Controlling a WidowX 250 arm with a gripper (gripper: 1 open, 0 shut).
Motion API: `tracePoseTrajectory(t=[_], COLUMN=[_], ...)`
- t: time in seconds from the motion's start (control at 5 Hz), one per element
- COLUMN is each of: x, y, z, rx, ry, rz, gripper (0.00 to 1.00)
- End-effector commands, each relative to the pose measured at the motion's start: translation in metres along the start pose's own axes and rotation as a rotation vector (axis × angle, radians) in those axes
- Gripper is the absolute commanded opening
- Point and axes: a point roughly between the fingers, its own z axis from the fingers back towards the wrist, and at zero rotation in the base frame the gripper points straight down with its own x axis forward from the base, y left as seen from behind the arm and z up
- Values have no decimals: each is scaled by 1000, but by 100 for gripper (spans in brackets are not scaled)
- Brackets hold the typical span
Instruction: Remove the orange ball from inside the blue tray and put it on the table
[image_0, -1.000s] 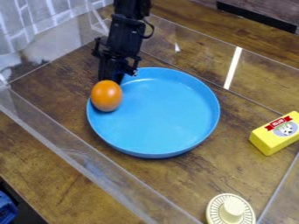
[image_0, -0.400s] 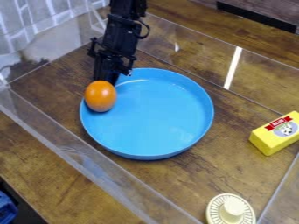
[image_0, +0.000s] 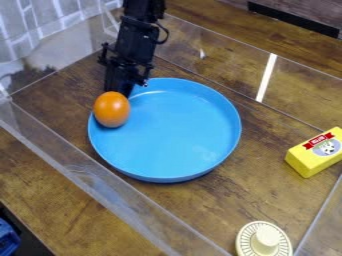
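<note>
Eyeing the ball (image_0: 112, 109) at the tray's (image_0: 174, 135) left rim: smooth, light, rolls easily; my tool (image_0: 122, 84) is closed, empty—grip across its middle.

Camera view. The orange ball (image_0: 112, 109) rests at the left rim of the blue tray (image_0: 181, 135) on the table (image_0: 287, 90). The gripper (image_0: 122, 83), jaws closed, stands just behind the ball at the tray's edge. A yellow block (image_0: 317, 151) and cream disc (image_0: 265, 241) lie right of the tray.
</note>
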Motion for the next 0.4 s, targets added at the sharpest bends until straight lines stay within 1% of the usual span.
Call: tracePoseTrajectory(t=[0.0, 0.2], x=[-11, -10], y=[15, 14], z=[13, 11], rx=[7, 2], ry=[-42, -44], rz=[36, 27], gripper=[0, 100])
